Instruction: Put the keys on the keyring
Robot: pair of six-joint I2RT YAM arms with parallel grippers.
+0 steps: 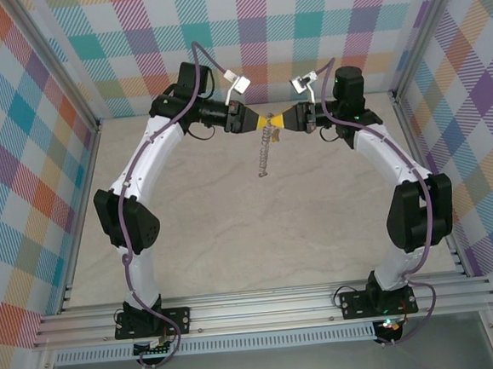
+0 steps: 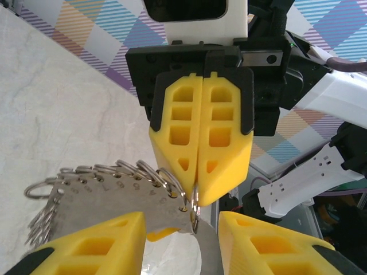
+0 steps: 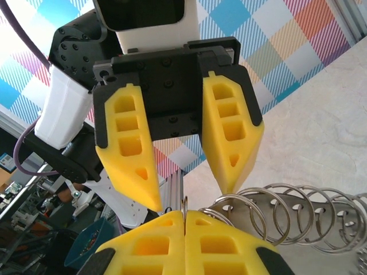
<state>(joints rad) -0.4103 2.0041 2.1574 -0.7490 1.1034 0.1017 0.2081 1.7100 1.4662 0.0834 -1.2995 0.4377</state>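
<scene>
both arms meet at 12 o'clock over the table [image 1: 234, 245], tips almost nose to nose. my right gripper [image 2: 200, 192] is squeezed fully together and pinches the keyring [image 2: 114, 197] by its end. from above, the rest of it trails toward 6 o'clock; whether its far end touches the table i can't tell. my left gripper [image 3: 194, 196] stands part-way apart, fingers either side of the keyring's flat plate. it grips nothing that i can see: there is a gap between the plate and the finger on its 3 o'clock side. the key [image 2: 163, 233] i take to be the small yellow bit peeking out under the plate's edge at 6 o'clock in the left wrist view. it is mostly hidden, so i can't be sure.

i judge the step to be working the key onto the pinched end. to do it well i'd hold the right clamp hard so that end can't twist. i'd bring the left in slowly along the line between the two tips, and close only once its fingers bracket what i mean to hold. the trailing part will likely swing with any jerk, so small moves. i'd steer by the wrist views, since everything is tiny from above.
</scene>
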